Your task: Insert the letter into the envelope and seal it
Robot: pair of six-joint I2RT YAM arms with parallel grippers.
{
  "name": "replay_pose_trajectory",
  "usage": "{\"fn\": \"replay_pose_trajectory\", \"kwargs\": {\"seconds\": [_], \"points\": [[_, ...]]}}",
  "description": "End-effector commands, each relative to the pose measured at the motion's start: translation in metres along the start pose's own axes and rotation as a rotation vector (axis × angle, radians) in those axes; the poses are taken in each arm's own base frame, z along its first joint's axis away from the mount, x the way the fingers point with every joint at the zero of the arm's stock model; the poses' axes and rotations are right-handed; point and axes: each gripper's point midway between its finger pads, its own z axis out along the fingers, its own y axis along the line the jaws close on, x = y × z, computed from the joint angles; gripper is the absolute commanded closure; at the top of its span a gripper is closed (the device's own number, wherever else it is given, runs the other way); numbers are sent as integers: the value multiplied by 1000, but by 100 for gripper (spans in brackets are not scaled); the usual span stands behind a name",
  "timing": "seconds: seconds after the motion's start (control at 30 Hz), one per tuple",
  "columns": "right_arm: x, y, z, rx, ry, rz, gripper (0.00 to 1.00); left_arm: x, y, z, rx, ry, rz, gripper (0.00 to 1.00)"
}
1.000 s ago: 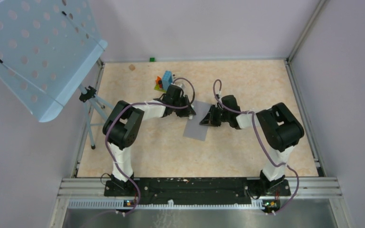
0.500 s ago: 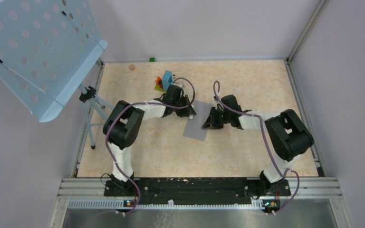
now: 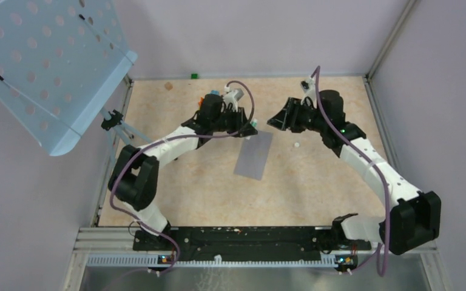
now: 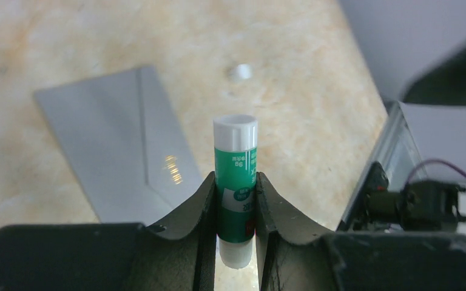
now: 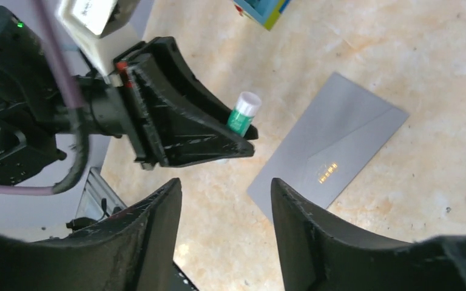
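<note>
The grey envelope (image 3: 253,154) lies flat on the tan floor with its flap folded down, and both grippers are clear of it. The letter is not in view. My left gripper (image 3: 249,124) hovers just behind the envelope's far end, shut on a small green-and-white glue stick (image 4: 235,176) that stands up between the fingers. My right gripper (image 3: 275,119) hangs open and empty to the right of it, facing the left one. In the right wrist view the envelope (image 5: 330,151) and the glue stick (image 5: 243,113) lie beyond the open right gripper (image 5: 226,194).
A small white cap (image 3: 295,145) lies on the floor right of the envelope. A blue-orange-green block cluster (image 3: 209,97) sits behind the left gripper. A pale blue perforated stand (image 3: 48,60) on a tripod stands at the far left. Walls bound the floor.
Both arms rose and pulled back from the envelope's far end. The right gripper went from shut to open and swung back right. A white cap now lies beside the envelope.
</note>
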Motion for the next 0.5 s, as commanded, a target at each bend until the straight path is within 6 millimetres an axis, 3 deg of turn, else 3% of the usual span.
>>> {"fn": "replay_pose_trajectory", "kwargs": {"seconds": [0.0,0.17,0.27,0.47], "points": [[-20,25,-33,-1,-37,-88,42,-17,-75,-44,293,-67,320,100],[-37,63,-58,-84,-85,-120,42,-5,-110,-82,452,-118,541,100],[-37,90,-69,-152,-100,-203,41,7,-125,-93,552,-70,562,100],[-16,116,-82,-301,-35,-338,44,23,-149,-118,707,5,563,100]]}}
